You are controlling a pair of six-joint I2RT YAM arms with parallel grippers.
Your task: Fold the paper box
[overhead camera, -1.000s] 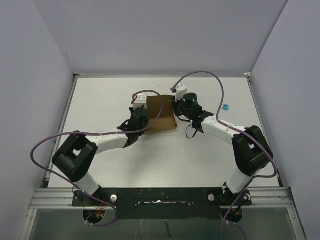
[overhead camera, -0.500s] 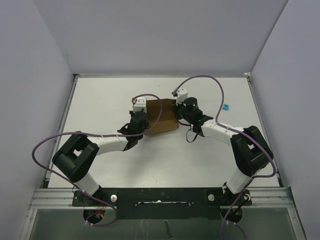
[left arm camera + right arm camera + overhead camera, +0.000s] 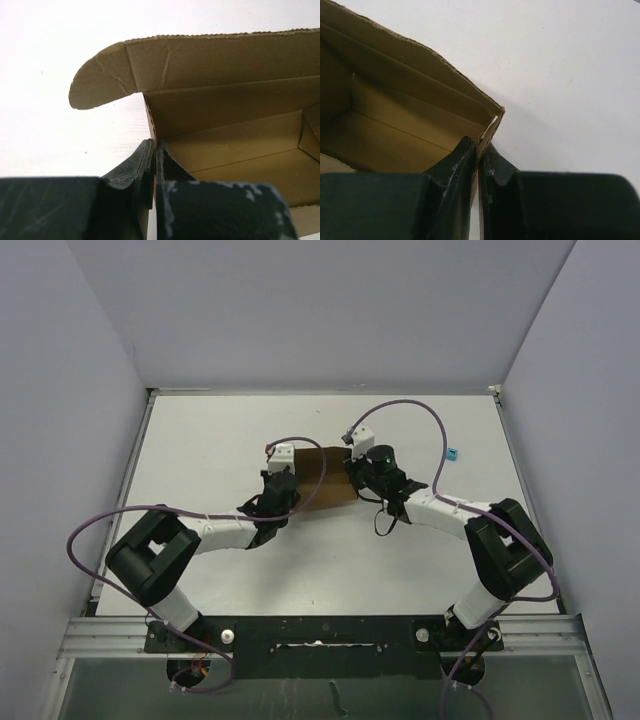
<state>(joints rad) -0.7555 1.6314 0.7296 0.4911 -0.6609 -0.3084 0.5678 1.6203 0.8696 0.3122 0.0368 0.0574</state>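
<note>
At the middle of the table (image 3: 200, 460) the box (image 3: 325, 480) sits open, its 9 o'clock wall pinched by the left gripper (image 3: 153, 150), its 3 o'clock wall by the right gripper (image 3: 479, 146); uneven pulling could tear or buckle the thin cardboard.

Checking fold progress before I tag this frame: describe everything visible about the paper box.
The paper box is plain brown corrugated cardboard, standing as an open-topped carton with creased walls and a bare inner floor. One wall carries a rounded flap that sticks out unfolded. The box sits on the white table, around its middle. The left gripper pinches one side wall; the right gripper pinches a wall edge near a corner on the other side.
</note>
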